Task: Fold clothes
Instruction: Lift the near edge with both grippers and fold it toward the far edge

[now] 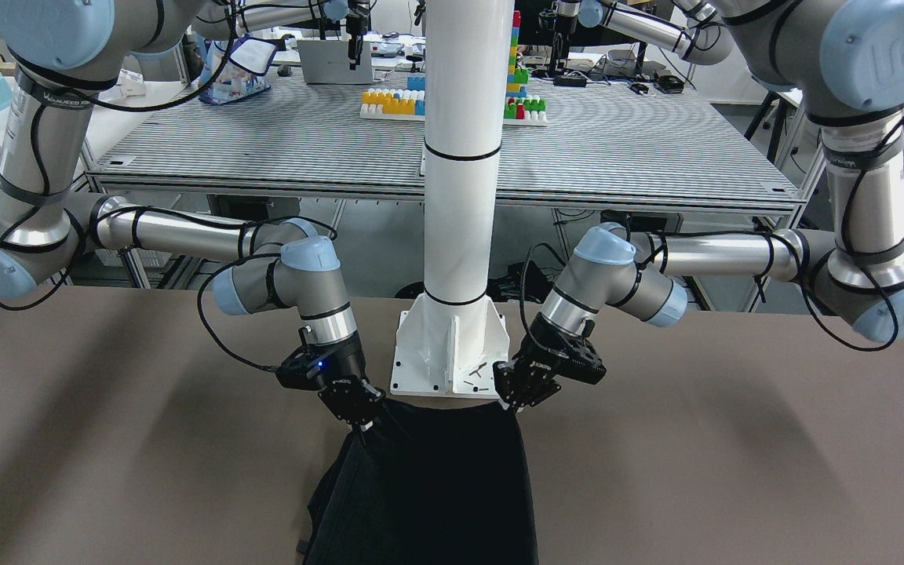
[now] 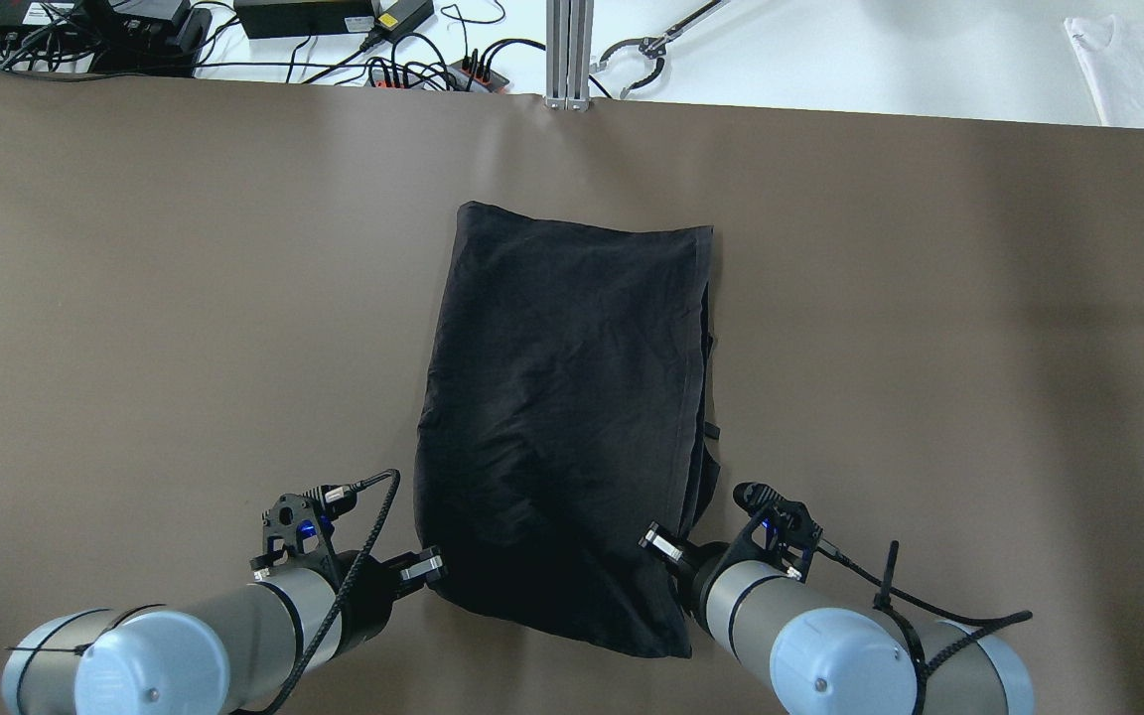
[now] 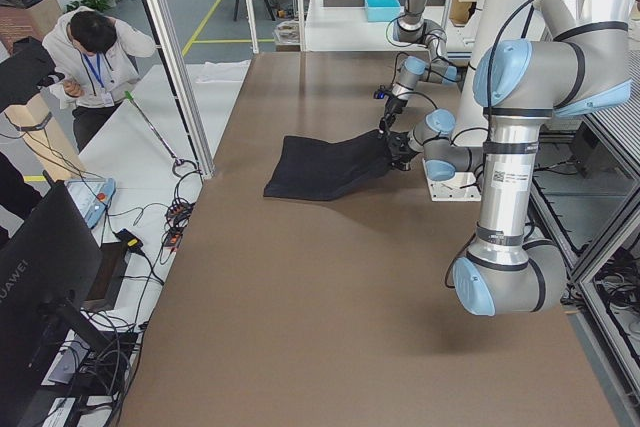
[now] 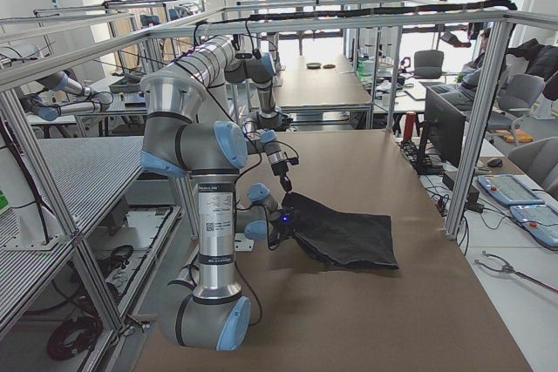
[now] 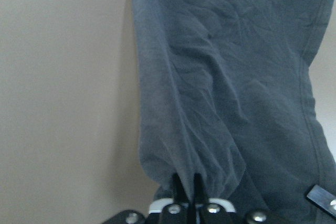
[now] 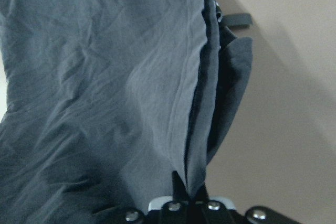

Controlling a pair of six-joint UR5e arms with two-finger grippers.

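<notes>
On the brown table [image 2: 135, 298], the black garment [image 2: 562, 397] lies in the middle as a rough rectangle. Its far edge is flat and its near edge sits between the two arms.

Seen from overhead, the left gripper [image 2: 430, 571] is at the garment's near left corner and the right gripper [image 2: 664, 548] at its near right corner. That view does not show how the fingers meet the cloth.

The wrist cameras do. The left gripper's fingers [image 5: 178, 190] are pressed together on a pinch of fabric, and gathers fan out from the grip. The right gripper's fingers [image 6: 177, 183] are likewise clamped on the hemmed edge, where several layers stack over one another.

The front-facing camera shows the white pillar [image 1: 460, 157] and its base plate [image 1: 421, 369]. The held edge lies just in front of the plate, with a gripper at each end of it.

From the left-end camera, the cloth slopes up from the table to the grippers, which the overhead view flattens out. A person [image 3: 95, 57] in a pale hooded top stands off the side of the table opposite the robot. The right-end camera shows the same rise from the other side.
</notes>
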